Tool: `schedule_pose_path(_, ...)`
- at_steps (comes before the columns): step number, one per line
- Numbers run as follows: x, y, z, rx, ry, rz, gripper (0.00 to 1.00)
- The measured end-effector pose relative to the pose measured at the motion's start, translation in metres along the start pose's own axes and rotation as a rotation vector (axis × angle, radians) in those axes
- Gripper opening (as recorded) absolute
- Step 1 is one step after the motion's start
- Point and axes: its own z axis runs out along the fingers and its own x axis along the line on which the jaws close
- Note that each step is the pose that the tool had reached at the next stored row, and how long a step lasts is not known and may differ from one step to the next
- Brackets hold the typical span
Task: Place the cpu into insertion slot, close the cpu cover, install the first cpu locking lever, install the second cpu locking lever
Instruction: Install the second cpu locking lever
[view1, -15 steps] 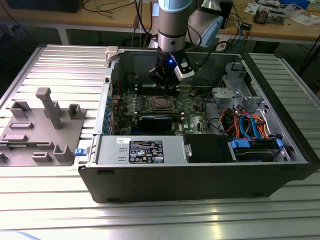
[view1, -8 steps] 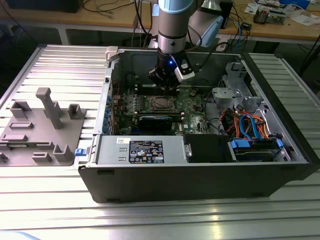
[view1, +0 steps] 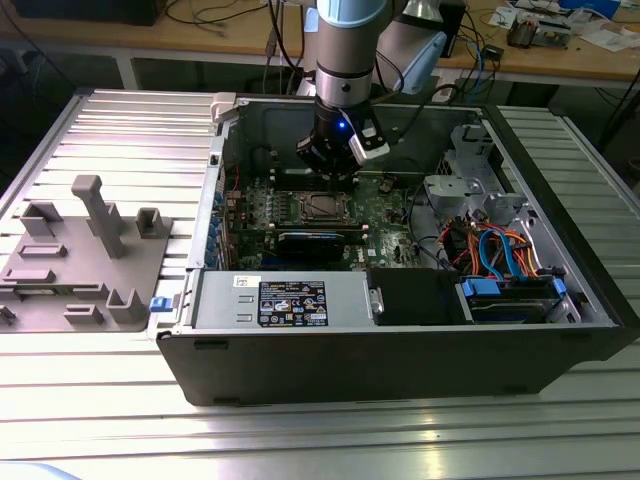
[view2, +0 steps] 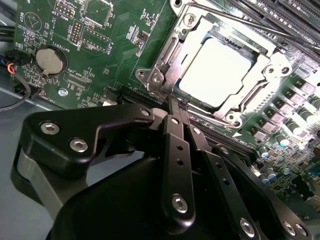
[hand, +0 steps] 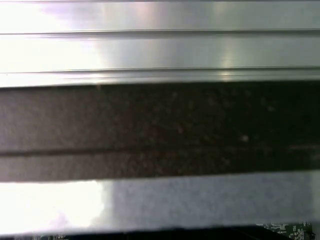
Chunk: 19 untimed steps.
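In the second wrist view the cpu (view2: 220, 70), a silver square, lies in the insertion slot (view2: 187, 20) of the green motherboard (view2: 100, 45). The cpu cover (view2: 262, 75), a thin metal frame, lies down flat around it. A thin locking lever (view2: 240, 22) runs along the far side of the socket. My gripper (view2: 177, 105) has its black fingers (view2: 175, 150) shut together, tips at the socket's near corner by the hinge (view2: 157, 80). I cannot tell whether anything is pinched between them. In the exterior view the gripper (view1: 335, 172) hangs just above the socket (view1: 322, 206).
The open computer case (view1: 400, 350) surrounds the board, with a silver-grey power supply (view1: 290, 300) in front and drive bays with orange and blue cables (view1: 500, 250) on the exterior view's right. A grey fixture (view1: 90, 250) stands on the ribbed table at the exterior view's left. Memory slots (view2: 280, 20) flank the socket.
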Motion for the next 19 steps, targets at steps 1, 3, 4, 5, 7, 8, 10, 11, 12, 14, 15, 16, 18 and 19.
schedule_pose_path(1,0.0,-0.0001,0.0,0.0,0.0,0.0,0.11)
schedule_pose_path(3,-0.0002,-0.0005,0.0,0.0,0.0,0.0,0.11)
schedule_pose_path(4,-0.0001,-0.0012,-0.0001,0.0001,0.0001,0.0,0.11)
schedule_pose_path(5,-0.0002,-0.002,-0.0001,0.0,0.0,0.0,0.11)
schedule_pose_path(7,-0.0002,-0.004,-0.0002,0.0,0.0,0.0,0.11)
schedule_pose_path(8,-0.0002,-0.0046,-0.0002,0.0,0.0,0.0,0.11)
schedule_pose_path(10,-0.0002,-0.005,-0.0002,-0.0001,0.0,0.0,0.11)
schedule_pose_path(11,-0.0002,-0.0051,-0.0002,0.0,0.0001,0.0,0.11)
schedule_pose_path(12,-0.0003,-0.0052,-0.0004,0.0,0.0,0.0,0.11)
schedule_pose_path(14,-0.0004,-0.005,-0.0055,0.0,0.0,0.0,0.11)
schedule_pose_path(15,-0.0005,-0.0048,-0.0086,-0.0001,0.0,0.001,0.11)
schedule_pose_path(16,-0.0006,-0.0047,-0.0109,-0.0001,-0.0001,0.002,0.11)
schedule_pose_path(18,-0.0007,-0.0044,-0.0168,0.0,-0.0001,0.003,0.11)
schedule_pose_path(19,-0.0008,-0.0043,-0.0207,0.0001,-0.0001,0.003,0.11)
